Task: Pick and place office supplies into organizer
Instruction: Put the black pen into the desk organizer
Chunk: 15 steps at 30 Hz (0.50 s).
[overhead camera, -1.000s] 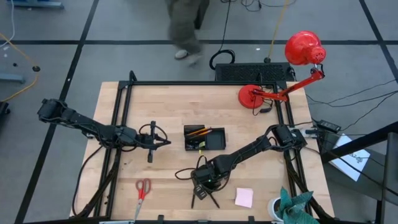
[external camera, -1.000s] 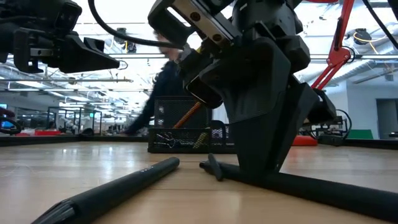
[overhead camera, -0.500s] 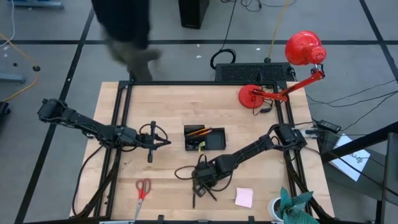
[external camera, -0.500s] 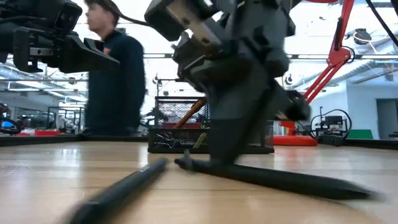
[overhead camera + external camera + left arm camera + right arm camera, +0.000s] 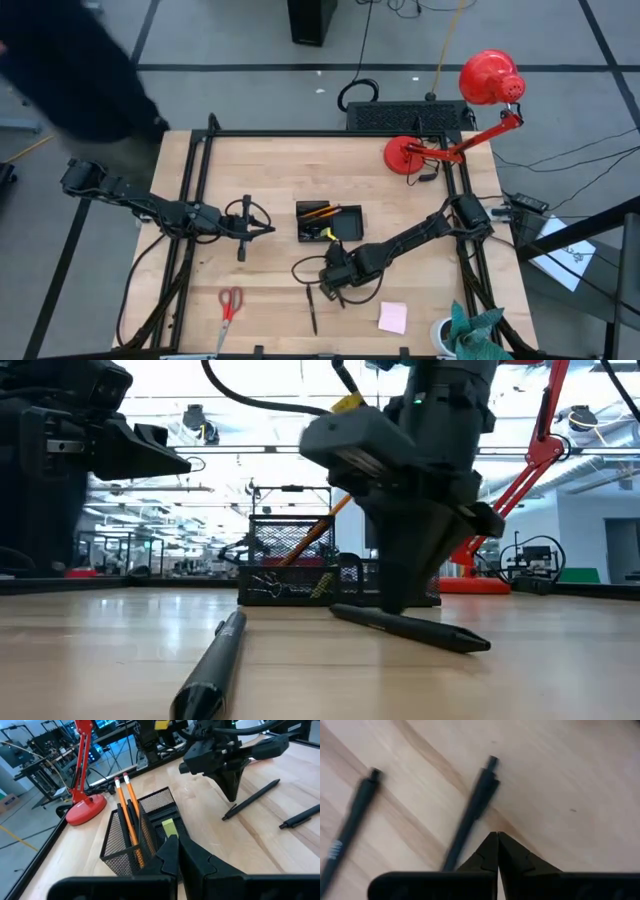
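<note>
Pens are lying loose on the tabletop (image 5: 260,170): we are seeing the right gripper (image 5: 497,840) with its jaws just snapped shut on nothing, one pen (image 5: 470,812) just beside them, another pen (image 5: 350,830) near. A regrasp is looking necessary; the organizer (image 5: 360,225) is waiting nearby.

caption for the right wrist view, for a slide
Right gripper shut just above the wooden table, empty, with two black pens lying on the wood ahead of its fingertips.

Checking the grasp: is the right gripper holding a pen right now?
No. In the right wrist view the right gripper is shut with nothing between its fingers, and both pens lie on the table.
</note>
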Each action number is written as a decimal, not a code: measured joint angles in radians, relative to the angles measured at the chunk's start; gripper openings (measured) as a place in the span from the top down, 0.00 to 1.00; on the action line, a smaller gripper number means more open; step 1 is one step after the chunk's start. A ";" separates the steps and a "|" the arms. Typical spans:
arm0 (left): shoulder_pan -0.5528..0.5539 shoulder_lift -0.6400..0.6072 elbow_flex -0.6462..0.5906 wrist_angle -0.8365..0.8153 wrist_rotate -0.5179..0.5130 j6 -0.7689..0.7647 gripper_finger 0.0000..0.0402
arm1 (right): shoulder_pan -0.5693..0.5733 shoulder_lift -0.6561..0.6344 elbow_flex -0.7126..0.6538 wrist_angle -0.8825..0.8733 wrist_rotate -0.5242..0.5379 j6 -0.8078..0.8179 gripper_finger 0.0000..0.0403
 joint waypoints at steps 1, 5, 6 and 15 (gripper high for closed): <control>0.000 0.000 0.000 -0.001 0.000 0.000 0.95 | 0.000 -0.001 -0.001 0.000 0.000 0.000 0.99; 0.000 0.000 0.000 -0.001 0.000 0.000 0.95 | 0.003 -0.004 -0.002 0.013 0.013 -0.030 1.00; 0.000 0.000 0.000 -0.001 0.000 0.000 0.95 | 0.003 -0.006 -0.002 0.018 0.000 -0.047 0.99; 0.000 0.000 0.000 -0.009 0.000 -0.002 0.95 | -0.018 -0.029 0.007 0.016 -0.111 -0.021 0.68</control>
